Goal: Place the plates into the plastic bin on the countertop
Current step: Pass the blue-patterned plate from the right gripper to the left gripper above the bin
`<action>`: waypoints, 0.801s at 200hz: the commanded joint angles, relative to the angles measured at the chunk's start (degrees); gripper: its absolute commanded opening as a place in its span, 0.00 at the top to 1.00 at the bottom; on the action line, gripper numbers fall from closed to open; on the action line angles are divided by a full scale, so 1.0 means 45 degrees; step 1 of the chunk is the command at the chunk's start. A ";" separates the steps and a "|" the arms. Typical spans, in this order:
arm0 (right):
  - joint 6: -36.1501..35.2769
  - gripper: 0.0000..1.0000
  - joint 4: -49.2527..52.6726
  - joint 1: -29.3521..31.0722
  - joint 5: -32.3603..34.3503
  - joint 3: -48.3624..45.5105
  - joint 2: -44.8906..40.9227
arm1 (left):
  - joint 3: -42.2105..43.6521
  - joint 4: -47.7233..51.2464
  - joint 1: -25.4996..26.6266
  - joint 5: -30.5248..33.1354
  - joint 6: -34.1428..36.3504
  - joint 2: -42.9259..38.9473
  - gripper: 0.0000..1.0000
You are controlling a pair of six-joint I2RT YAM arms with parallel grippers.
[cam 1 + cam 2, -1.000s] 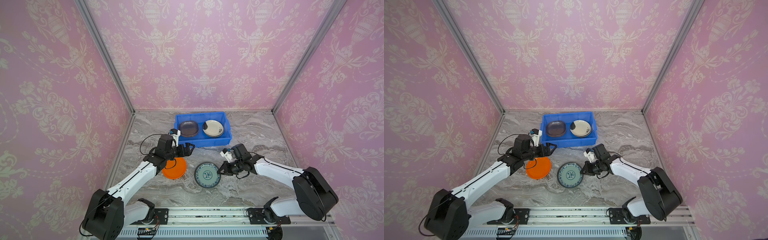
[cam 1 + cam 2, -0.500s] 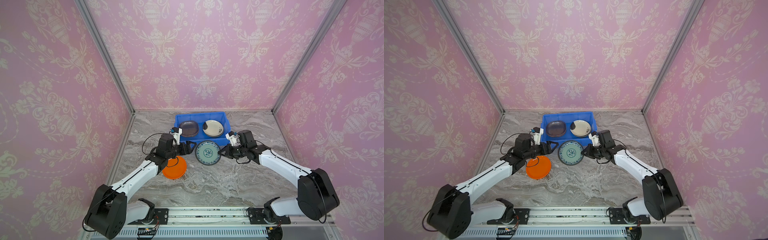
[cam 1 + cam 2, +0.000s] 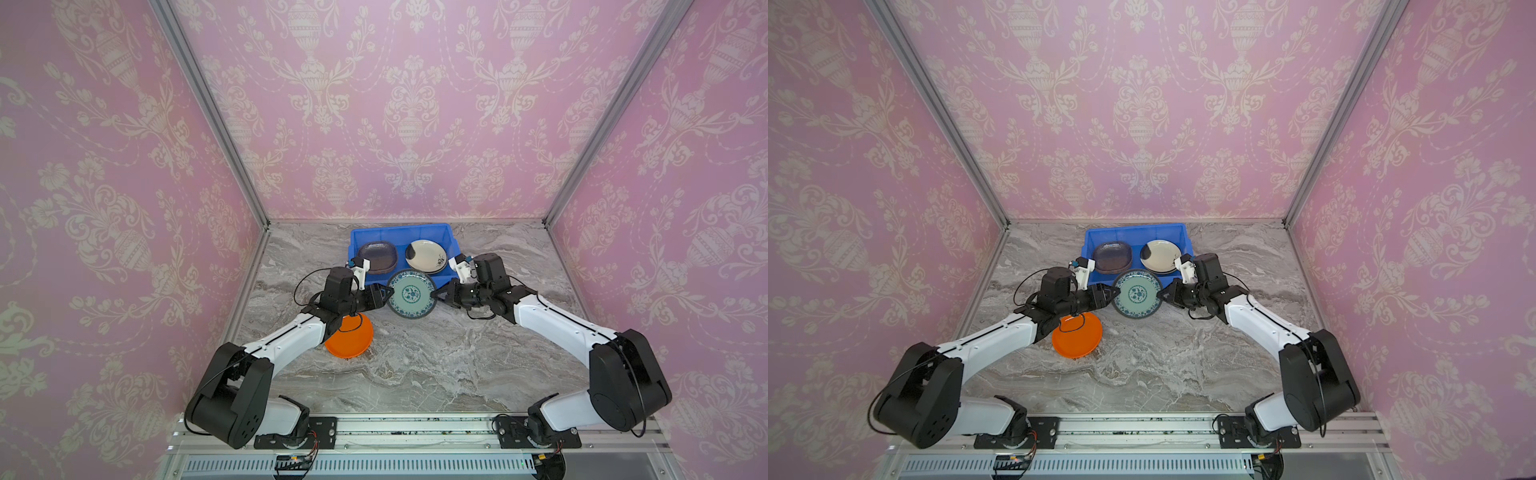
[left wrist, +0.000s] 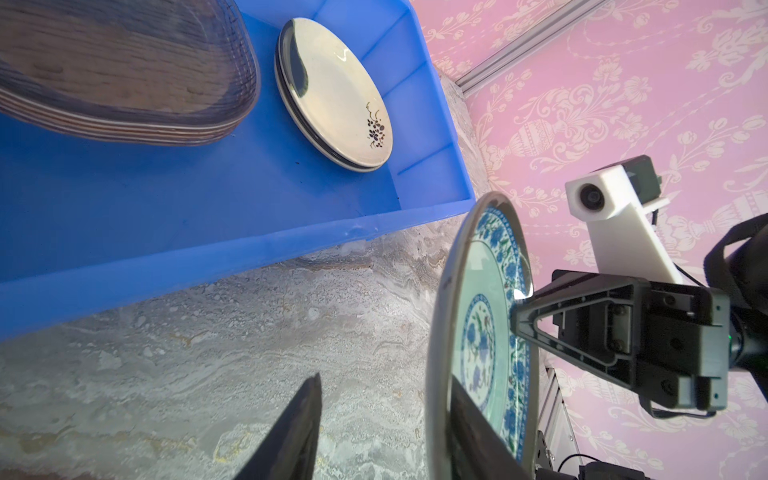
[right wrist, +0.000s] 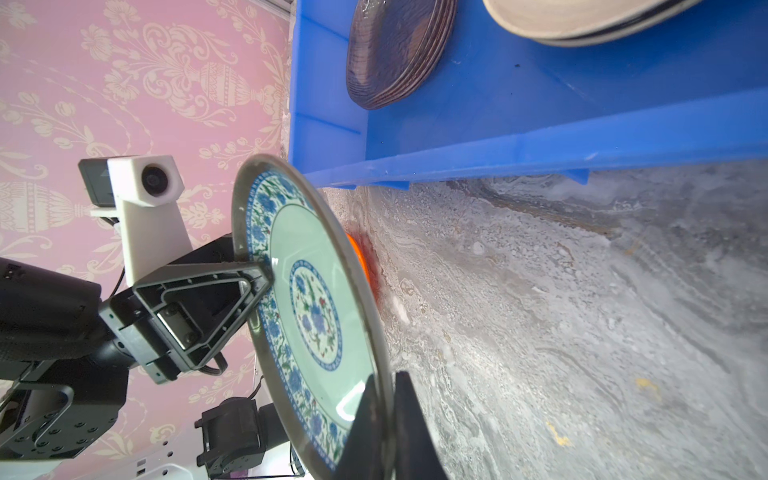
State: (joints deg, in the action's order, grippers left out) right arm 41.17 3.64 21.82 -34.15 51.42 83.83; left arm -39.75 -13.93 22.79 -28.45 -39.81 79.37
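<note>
Lifted off the table (image 3: 436, 365) since a second ago, the floral plate (image 3: 411, 293) now hangs just in front of the blue bin (image 3: 399, 227), its rim pinched in the right claw (image 3: 435, 293). The left claw (image 3: 388, 292) has narrowed but straddles the opposite rim unclamped, one finger clear of it.

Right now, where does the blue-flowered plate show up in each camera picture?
Top view: floral plate at centre, overlapping the blue bin.
Top view: floral plate at centre, overlapping the blue bin.
Left wrist: floral plate edge-on, close up; blue bin beyond.
Right wrist: floral plate close up, face showing; blue bin beyond.
Shared landmark: the blue bin.
</note>
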 commanded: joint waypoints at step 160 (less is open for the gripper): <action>-0.0079 0.62 0.0494 -0.0767 0.1729 0.0401 0.0036 | -0.3336 -0.0550 0.0073 -0.0936 0.0085 0.2319 1.00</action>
State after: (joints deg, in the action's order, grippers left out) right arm 40.95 4.16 20.82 -29.15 52.69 85.34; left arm -50.46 -15.79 23.00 -31.40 -40.29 89.08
